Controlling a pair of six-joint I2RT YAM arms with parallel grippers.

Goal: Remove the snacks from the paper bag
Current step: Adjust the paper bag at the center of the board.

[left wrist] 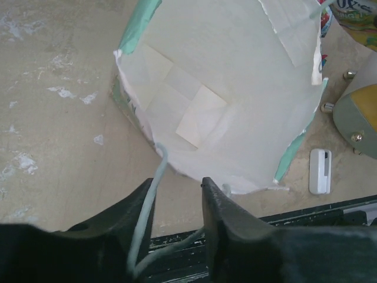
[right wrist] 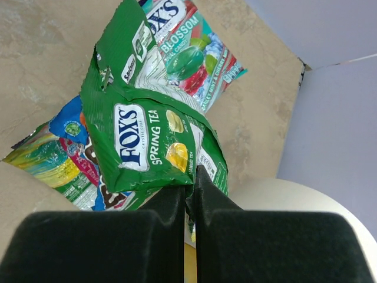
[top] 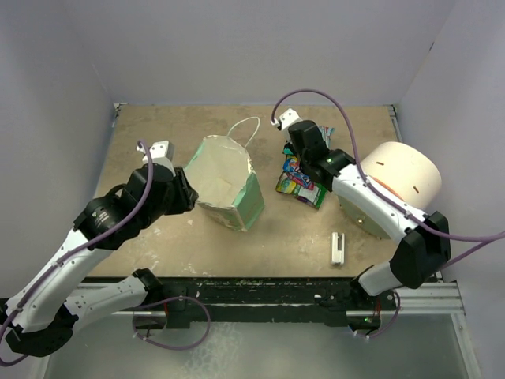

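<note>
The mint-green paper bag (top: 225, 178) lies tilted mid-table with its mouth toward my left gripper (top: 189, 192). In the left wrist view the bag (left wrist: 224, 88) shows its white folded inside and strips of its mint-green outside. My left gripper (left wrist: 177, 186) is open, and the bag's string handle (left wrist: 154, 177) loops through the gap between its fingers. My right gripper (right wrist: 189, 177) is shut on the edge of a green snack packet (right wrist: 147, 135) with white lettering, just above the other snacks (top: 298, 183) right of the bag. A pink-teal packet (right wrist: 188, 53) and a multicoloured packet (right wrist: 53, 159) lie beneath it.
A big cream cylinder (top: 398, 181) lies on the right, close to my right arm. A small white stick (top: 338, 247) lies near the front edge and shows in the left wrist view (left wrist: 320, 171). The bag's other handle (top: 248, 126) sticks out toward the back. Walls enclose the table.
</note>
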